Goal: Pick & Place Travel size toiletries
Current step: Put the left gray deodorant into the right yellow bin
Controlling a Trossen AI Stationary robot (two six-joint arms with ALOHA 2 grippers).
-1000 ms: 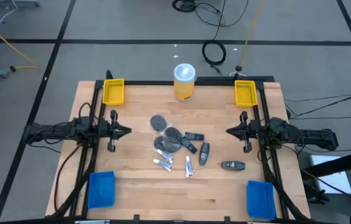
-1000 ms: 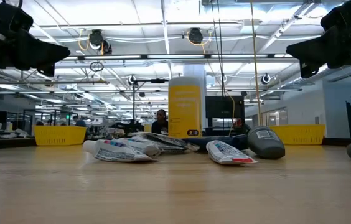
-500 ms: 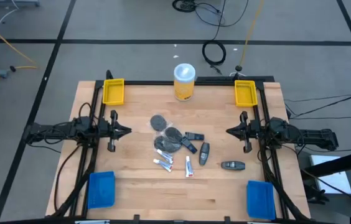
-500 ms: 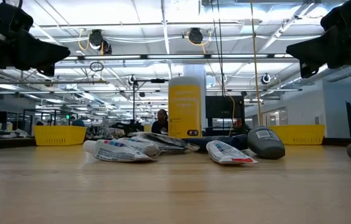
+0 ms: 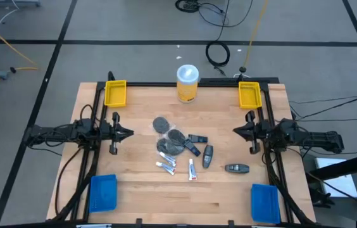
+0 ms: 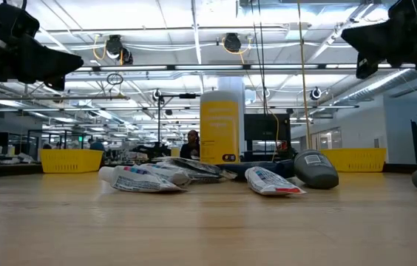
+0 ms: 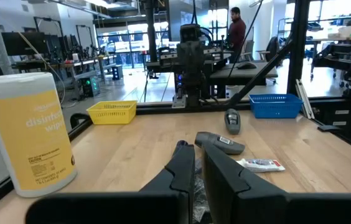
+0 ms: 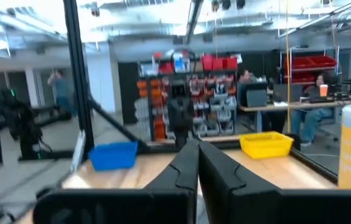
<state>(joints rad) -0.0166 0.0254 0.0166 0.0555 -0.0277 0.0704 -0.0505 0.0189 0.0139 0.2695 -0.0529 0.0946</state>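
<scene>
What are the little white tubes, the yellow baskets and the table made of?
The white tubes look like soft, shiny plastic, since they lie crinkled and flattened in the low view. The yellow baskets look like hard plastic with a mesh of holes, judging from the one in the left wrist view. The table looks like pale wood with a smooth finish; its plank lines show.

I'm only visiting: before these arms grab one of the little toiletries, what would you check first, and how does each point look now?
1. Left gripper empty, at the table's left edge: ok.
2. Right gripper empty, at the right edge: ok.
3. Fingers spread for a grab: not ok, both grippers are shut.
4. Toiletries lying mid-table between the arms: ok.
5. Grey piece lies apart from the pile, nearest the right gripper: ok.
6. Yellow canister stands at the far edge, apart from the pile: ok.
</scene>
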